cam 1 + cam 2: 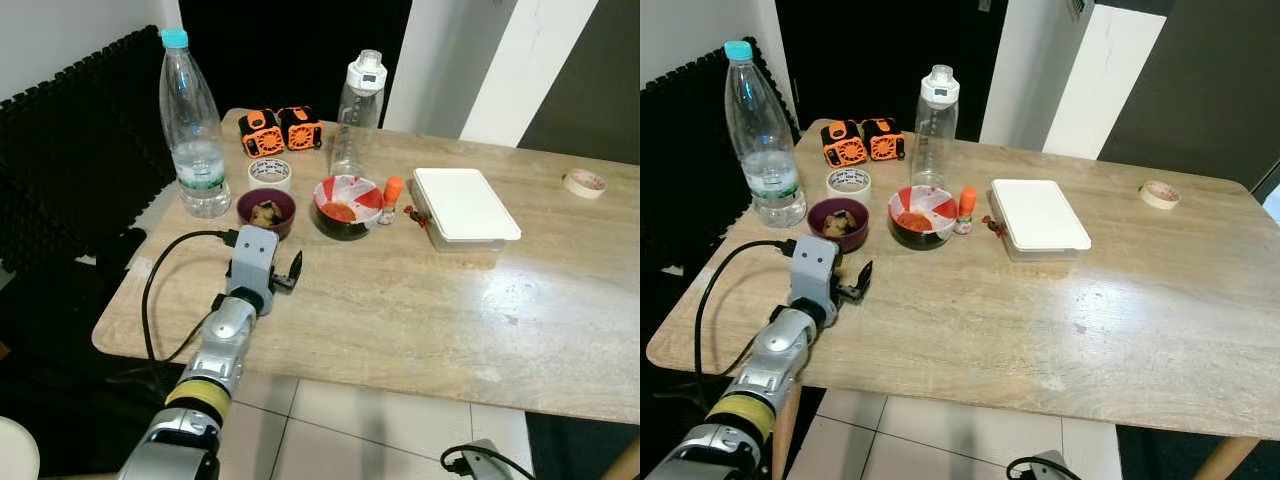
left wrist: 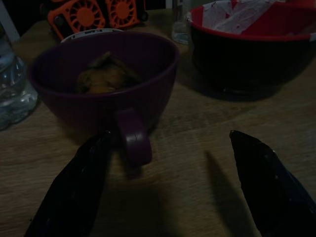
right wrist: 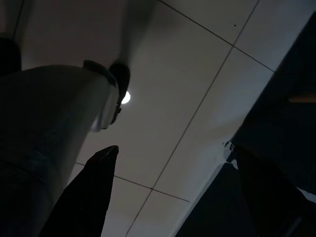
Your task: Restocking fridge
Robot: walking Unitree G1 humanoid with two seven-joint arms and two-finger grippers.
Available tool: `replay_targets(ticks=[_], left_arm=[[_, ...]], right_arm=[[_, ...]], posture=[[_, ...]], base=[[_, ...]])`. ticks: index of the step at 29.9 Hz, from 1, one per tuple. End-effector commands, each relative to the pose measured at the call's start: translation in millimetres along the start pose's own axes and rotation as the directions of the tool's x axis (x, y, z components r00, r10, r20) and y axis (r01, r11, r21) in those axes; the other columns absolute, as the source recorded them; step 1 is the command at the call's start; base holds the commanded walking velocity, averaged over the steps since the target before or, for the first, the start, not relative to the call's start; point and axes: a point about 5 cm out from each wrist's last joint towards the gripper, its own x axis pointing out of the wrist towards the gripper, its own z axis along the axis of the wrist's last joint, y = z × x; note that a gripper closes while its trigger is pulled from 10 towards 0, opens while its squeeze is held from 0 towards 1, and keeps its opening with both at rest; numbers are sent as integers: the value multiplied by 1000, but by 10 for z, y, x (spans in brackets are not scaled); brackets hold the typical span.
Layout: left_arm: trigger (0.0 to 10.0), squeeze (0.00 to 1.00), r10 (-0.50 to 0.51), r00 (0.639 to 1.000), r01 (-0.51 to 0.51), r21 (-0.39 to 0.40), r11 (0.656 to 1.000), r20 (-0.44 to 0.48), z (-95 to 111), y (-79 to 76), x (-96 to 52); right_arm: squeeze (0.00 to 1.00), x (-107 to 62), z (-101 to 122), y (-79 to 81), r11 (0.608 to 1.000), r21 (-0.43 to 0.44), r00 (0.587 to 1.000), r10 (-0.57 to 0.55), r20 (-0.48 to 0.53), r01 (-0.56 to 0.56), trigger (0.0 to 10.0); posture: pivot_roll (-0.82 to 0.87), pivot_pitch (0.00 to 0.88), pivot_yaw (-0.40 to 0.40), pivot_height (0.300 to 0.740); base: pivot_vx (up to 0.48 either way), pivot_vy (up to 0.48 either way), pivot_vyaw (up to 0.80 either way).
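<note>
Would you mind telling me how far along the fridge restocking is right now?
Nothing looks put away yet: the water bottle, red bowl and white lidded container all sit on the table. In hand: the left claw, open, is just short of the purple cup, its handle near one finger. Grasping and carrying remain.

Two bottles [image 1: 195,125] [image 1: 355,110], two bowls [image 1: 266,211] [image 1: 346,205], two tape rolls [image 1: 269,173] [image 1: 585,182], one lidded container [image 1: 463,206].

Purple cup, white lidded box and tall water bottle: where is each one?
Purple cup [image 2: 123,94], left wrist view, front wall.
White lidded box [image 1: 463,203], left eye view, lid centre.
Tall water bottle [image 1: 768,150], right eye view, its middle.
</note>
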Motion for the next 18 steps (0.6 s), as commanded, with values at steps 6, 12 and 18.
replay_targets(ticks=[6,12,18], left_arm=[[10000,0,15,1000,-15,9,1000,2,22,-119,66],[10000,0,59,998,-59,6,998,-20,-4,-90,82],[10000,0,88,995,-88,3,996,-38,-21,-62,91]], right_arm=[[0,-17,-75,-44,1000,5,1000,-11,-17,11,10000],[0,-11,-90,-7,1000,4,1000,-5,-18,5,10000],[0,-9,-88,6,1000,3,1000,-3,-18,3,10000]], posture=[[90,9,-84,740],[80,7,-83,740],[79,8,-83,740]], base=[[0,0,0],[0,0,0],[0,0,0]])
